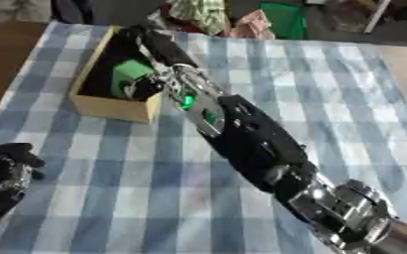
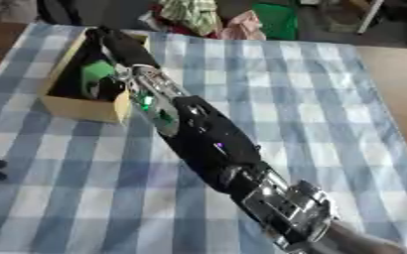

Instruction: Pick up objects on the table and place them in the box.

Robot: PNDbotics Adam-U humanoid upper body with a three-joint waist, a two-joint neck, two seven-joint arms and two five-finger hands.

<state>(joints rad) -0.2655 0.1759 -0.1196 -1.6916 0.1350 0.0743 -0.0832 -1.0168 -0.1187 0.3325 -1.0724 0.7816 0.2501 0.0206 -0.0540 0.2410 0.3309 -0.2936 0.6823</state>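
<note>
Box point(image 1: 111, 106) sits on table point(image 1: 328, 99) at about 10 o'clock; an object point(image 1: 130, 70) lies inside it. Right arm point(image 1: 250, 139) runs from 5 o'clock diagonally up into the box. Left hand point(image 1: 3, 173) is at 8 o'clock, near the table's left edge

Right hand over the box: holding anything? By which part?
Cannot tell. The right hand is inside the box against a green object; whether it is gripped is hidden. The left hand holds nothing.
</note>
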